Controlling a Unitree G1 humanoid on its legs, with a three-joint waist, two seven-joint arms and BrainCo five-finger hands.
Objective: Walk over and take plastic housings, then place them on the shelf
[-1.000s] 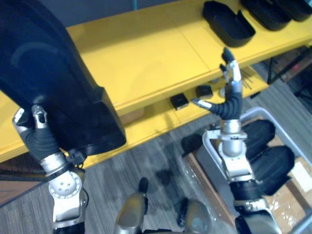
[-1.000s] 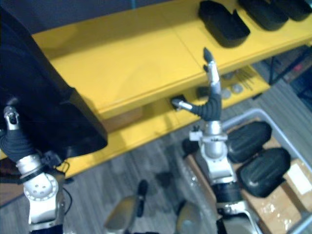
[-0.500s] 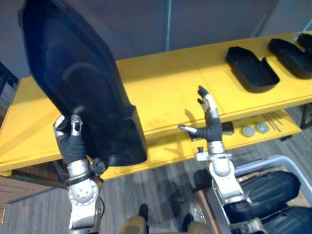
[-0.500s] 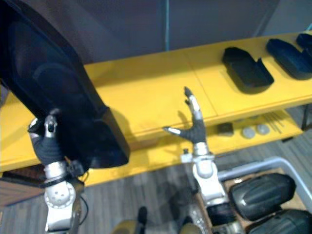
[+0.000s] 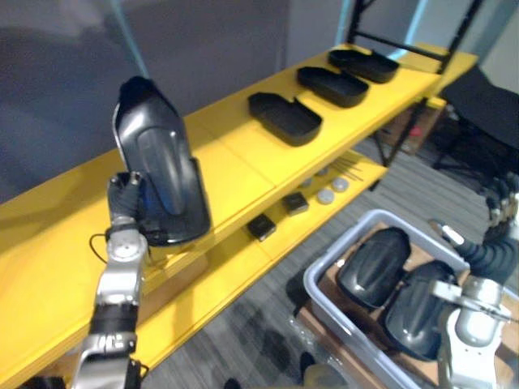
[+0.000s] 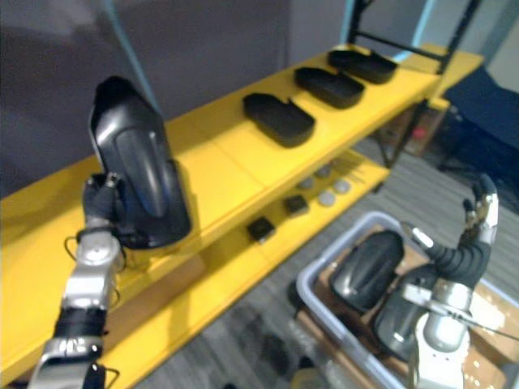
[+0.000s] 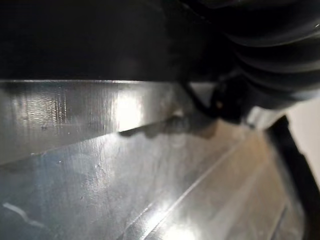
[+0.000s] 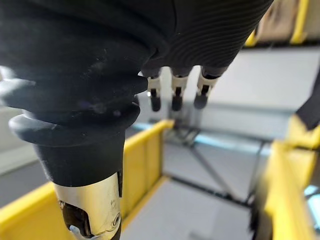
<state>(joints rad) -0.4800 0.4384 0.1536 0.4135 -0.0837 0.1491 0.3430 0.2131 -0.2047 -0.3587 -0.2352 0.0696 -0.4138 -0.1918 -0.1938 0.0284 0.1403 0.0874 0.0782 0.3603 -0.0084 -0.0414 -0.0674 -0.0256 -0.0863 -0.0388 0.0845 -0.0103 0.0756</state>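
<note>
My left hand [image 5: 124,197] is shut on a large black plastic housing [image 5: 158,170], fingers curled round its lower edge. The housing stands upright over the yellow shelf top [image 5: 235,158], near the front edge; I cannot tell whether it touches. Its dark shell [image 7: 90,35] is seen close up in the left wrist view. Three more black housings [image 5: 284,117] [image 5: 332,85] [image 5: 365,63] lie in a row further along the shelf. My right hand [image 6: 474,235] is low on the right, open, with straight fingers [image 8: 172,97], beside the grey bin.
A grey bin [image 5: 324,271] on the floor holds two black housings [image 5: 373,263] [image 5: 418,296] and sits over a cardboard box. The lower yellow shelf [image 5: 235,271] carries small black blocks [image 5: 261,227] and round discs [image 5: 326,196]. A black frame post [image 5: 413,121] stands at the shelf's far end.
The camera has swung right along the shelf. The housing in my left hand now sits further out over the shelf top. My right hand has moved from before the shelf to beside the bin.
</note>
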